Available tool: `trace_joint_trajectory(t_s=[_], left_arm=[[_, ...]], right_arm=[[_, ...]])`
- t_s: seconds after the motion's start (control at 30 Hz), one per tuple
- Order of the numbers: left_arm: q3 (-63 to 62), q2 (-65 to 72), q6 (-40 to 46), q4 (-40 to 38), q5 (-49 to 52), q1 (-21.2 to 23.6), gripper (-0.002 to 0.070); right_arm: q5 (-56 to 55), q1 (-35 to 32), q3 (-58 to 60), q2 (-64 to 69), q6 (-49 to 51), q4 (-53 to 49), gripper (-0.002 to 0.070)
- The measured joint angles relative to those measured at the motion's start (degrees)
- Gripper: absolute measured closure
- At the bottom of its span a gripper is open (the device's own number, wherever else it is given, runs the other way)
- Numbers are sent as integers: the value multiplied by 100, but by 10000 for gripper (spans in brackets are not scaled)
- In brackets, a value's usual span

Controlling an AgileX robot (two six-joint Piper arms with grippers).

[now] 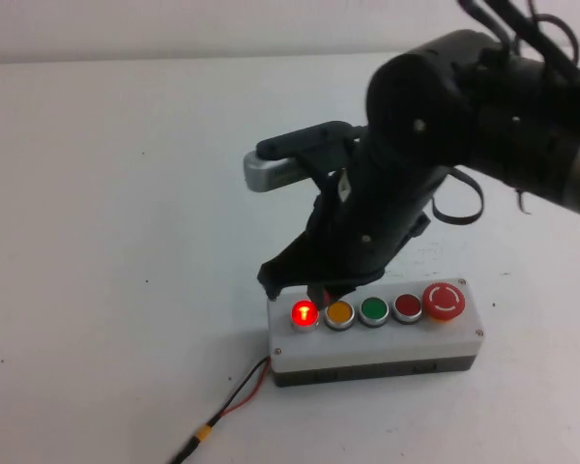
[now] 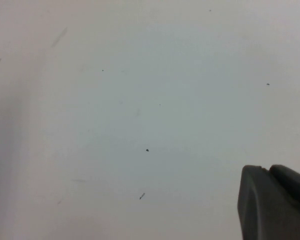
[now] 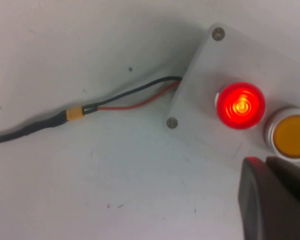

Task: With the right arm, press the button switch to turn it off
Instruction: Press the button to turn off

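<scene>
My right gripper (image 1: pixel 314 287) is matt black plastic and hangs just above the box (image 1: pixel 374 340), whose top looks like smooth, pale, satin plastic with small metal screws (image 3: pixel 172 122). The button switch (image 1: pixel 304 314) is glossy translucent red plastic, glowing, inside a polished silver ring. The yellow button (image 1: pixel 339 312) beside it has a duller, opaque cap. My right arm (image 1: pixel 483 106) is black with a brushed grey metal piece. The table (image 1: pixel 116 242) is matt white, lightly scuffed. My left gripper (image 2: pixel 272 202) shows dull dark plastic over the bare table.
</scene>
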Motion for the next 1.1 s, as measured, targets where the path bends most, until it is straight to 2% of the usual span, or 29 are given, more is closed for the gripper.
trace_joint_trajectory(t_s=[0.27, 1.1], left_arm=[[0, 0, 0, 0, 0, 0, 677], [0, 0, 0, 0, 0, 0, 677]], right_arm=[[370, 74, -946, 897, 13, -177, 691], [419, 74, -1021, 1235, 13, -386, 691]])
